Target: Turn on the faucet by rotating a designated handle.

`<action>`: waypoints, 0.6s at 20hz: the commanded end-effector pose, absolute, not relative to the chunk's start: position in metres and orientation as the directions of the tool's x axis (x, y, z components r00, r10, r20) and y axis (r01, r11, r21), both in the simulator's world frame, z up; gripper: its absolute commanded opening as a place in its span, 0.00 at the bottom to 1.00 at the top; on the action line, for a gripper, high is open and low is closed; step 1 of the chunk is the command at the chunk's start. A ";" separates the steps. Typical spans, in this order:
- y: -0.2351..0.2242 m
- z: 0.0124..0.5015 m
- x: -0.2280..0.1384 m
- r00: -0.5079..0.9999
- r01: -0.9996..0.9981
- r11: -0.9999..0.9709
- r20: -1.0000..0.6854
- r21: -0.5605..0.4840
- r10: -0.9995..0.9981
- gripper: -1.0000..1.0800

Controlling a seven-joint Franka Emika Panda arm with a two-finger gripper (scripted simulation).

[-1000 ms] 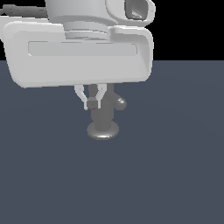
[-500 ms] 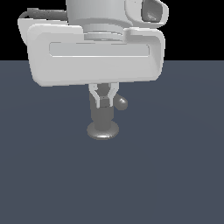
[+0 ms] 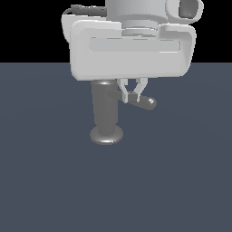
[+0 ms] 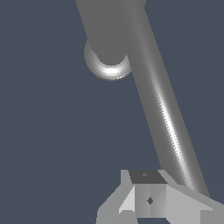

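Note:
The faucet (image 3: 105, 111) is a dull grey upright cylinder on a round disc base (image 3: 106, 135) in the middle of the exterior view. Its handle (image 3: 146, 102), a thin rod with a rounded tip, sticks out toward the exterior view's right. My gripper (image 3: 132, 95) hangs over the rod close to the cylinder. Its fingers (image 3: 123, 93) are shut together beside the rod, and I cannot tell whether they touch it. In the wrist view the handle (image 4: 164, 113) runs down to my gripper (image 4: 175, 202), and the faucet (image 4: 108, 39) stands beyond it. The faucet's top shows just below the gripper body in the exterior view.
A flat dark grey-blue floor (image 3: 54, 181) spreads around the faucet. The large white gripper body (image 3: 131, 50) fills the upper part of the exterior view. Nothing else stands in sight.
My gripper has moved toward the exterior view's right, off the front of the cylinder and onto the rod. The handle now sticks out farther to that side than before.

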State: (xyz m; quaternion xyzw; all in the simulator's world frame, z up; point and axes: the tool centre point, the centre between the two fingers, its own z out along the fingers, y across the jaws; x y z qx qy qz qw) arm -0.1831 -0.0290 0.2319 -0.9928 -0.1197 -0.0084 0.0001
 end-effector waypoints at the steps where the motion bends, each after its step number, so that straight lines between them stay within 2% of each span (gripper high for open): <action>1: -0.038 0.222 -0.179 0.970 0.244 -0.970 0.000 0.000 0.244 0.00; 12: -0.082 0.222 -0.160 0.970 0.244 -0.970 0.000 0.000 0.244 0.00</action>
